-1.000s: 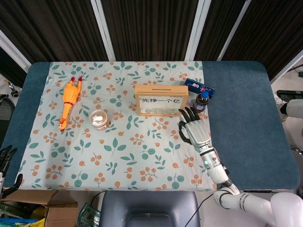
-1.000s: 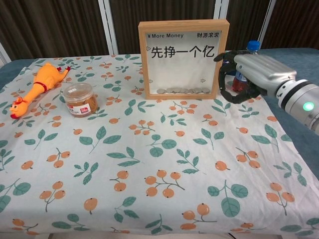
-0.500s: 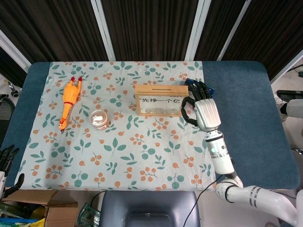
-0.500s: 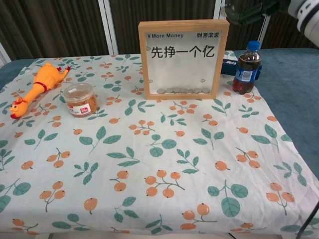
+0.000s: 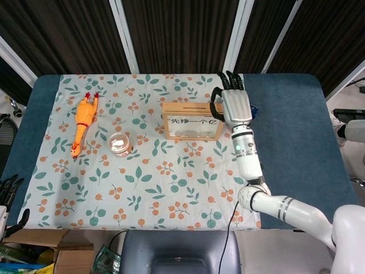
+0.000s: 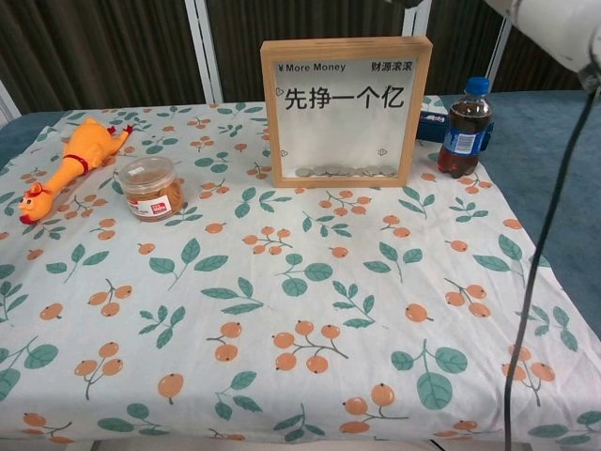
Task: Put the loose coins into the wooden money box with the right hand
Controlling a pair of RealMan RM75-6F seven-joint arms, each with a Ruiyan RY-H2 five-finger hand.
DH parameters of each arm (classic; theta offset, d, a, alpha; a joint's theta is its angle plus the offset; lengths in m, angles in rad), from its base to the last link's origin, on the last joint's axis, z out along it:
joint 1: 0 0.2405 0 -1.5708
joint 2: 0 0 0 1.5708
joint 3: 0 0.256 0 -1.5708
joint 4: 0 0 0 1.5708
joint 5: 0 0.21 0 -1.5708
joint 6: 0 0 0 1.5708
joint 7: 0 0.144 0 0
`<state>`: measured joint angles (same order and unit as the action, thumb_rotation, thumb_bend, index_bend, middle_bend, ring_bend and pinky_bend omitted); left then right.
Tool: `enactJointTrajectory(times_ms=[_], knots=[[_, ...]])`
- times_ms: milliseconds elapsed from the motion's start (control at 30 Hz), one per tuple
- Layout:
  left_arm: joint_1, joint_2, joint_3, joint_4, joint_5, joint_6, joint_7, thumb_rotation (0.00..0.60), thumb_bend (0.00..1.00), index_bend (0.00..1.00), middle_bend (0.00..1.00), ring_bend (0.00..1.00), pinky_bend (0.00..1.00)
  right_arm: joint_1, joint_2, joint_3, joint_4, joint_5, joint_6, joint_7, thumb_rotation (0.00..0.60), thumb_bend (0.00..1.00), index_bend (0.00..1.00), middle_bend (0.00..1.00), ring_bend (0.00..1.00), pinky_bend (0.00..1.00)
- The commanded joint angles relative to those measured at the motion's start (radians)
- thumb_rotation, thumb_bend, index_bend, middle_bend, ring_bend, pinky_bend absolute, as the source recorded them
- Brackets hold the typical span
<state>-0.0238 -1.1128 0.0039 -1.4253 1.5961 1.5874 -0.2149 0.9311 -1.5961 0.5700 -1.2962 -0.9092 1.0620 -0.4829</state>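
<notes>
The wooden money box (image 5: 191, 121) stands upright at the back middle of the floral cloth, its slot on the top edge. Through its clear front (image 6: 346, 111) I see several coins (image 6: 343, 172) lying along the bottom. My right hand (image 5: 232, 103) is raised over the box's right end, fingers pointing away from me and thumb curved toward the box. Whether it holds a coin does not show. The chest view catches only its forearm (image 6: 554, 28) at the top right. No loose coin shows on the cloth. Fingers of my left hand (image 5: 8, 188) show, spread, at the far left edge above table height.
A cola bottle (image 6: 465, 130) and a blue packet (image 6: 432, 124) stand right of the box, mostly hidden under my hand in the head view. A lidded snack jar (image 5: 119, 143) and an orange rubber chicken (image 5: 82, 123) lie on the left.
My right hand rose from the cloth beside the bottle and moved back and up, now over the box's right end. It has left the chest view. Nothing on the table moved.
</notes>
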Motion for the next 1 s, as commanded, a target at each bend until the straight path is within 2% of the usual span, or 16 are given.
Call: enactJointTrajectory(times_ms=[33, 333, 800, 867, 1000], knots=[[0.000, 0.000, -0.001, 0.001, -0.002, 0.000, 0.000, 0.600, 0.44, 0.00, 0.00, 0.00, 0.00, 0.055, -0.038, -0.004, 0.056, 0.041, -0.024, -0.057, 0.600, 0.61, 0.71, 0.22, 0.00, 0.00], [0.003, 0.003, -0.003, 0.004, -0.009, 0.002, -0.012, 0.600, 0.44, 0.00, 0.00, 0.00, 0.00, 0.114, -0.093, -0.044, 0.138, 0.081, -0.017, -0.116, 0.600, 0.61, 0.71, 0.22, 0.00, 0.00], [0.002, 0.001, -0.002, 0.002, -0.006, 0.001, -0.006, 0.600, 0.44, 0.00, 0.00, 0.00, 0.00, 0.117, -0.098, -0.077, 0.164, 0.118, -0.022, -0.103, 0.600, 0.61, 0.70, 0.22, 0.00, 0.00], [0.001, 0.001, -0.003, 0.002, -0.007, 0.000, -0.007, 0.600, 0.44, 0.00, 0.00, 0.00, 0.00, 0.117, -0.098, -0.082, 0.167, 0.123, -0.025, -0.103, 0.600, 0.61, 0.69, 0.22, 0.00, 0.00], [0.001, 0.001, -0.003, 0.003, -0.008, 0.000, -0.007, 0.600, 0.44, 0.00, 0.00, 0.00, 0.00, 0.116, -0.096, -0.088, 0.164, 0.124, -0.027, -0.093, 0.600, 0.61, 0.57, 0.22, 0.00, 0.00]])
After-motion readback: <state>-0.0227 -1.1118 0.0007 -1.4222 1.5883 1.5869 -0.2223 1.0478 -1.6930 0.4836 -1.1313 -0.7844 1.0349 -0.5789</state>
